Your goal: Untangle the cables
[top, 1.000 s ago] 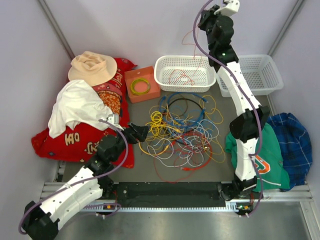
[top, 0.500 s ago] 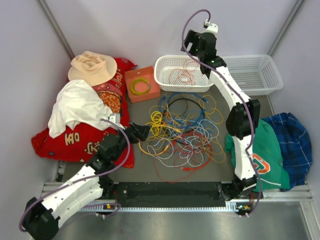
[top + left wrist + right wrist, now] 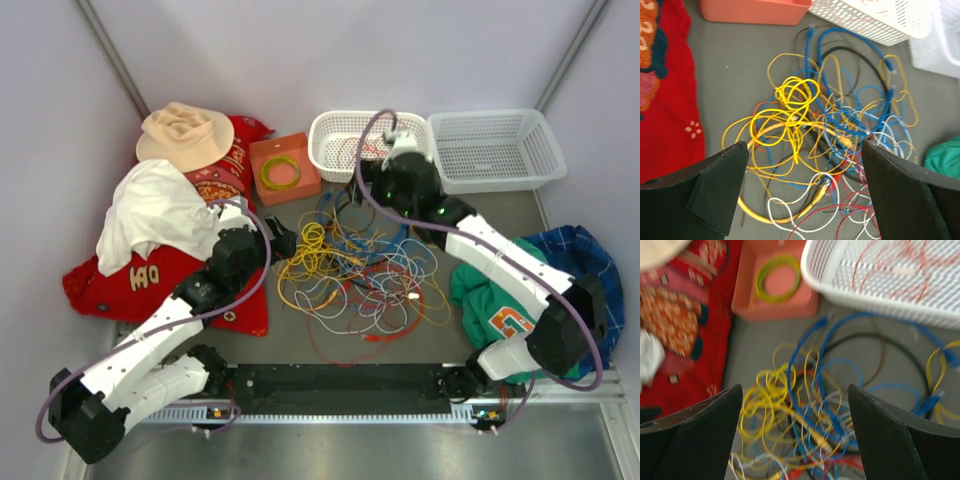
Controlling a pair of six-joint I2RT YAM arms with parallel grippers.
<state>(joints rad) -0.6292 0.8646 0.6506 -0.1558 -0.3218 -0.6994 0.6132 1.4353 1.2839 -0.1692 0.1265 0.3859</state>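
Left pincer [image 3: 805, 149] agape over cables [image 3: 345, 262] — right pincer [image 3: 795, 390] agape too, arm angled leftward.

Bare table [image 3: 288, 338] before the cables [image 3: 360, 265] — red cloth [image 3: 120, 285] left, basket [image 3: 325, 160] behind, green shirt [image 3: 478, 300] right.

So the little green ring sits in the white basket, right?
Not quite. The ring sits in the orange box, not in a white basket. The top view shows it, and the right wrist view does too.
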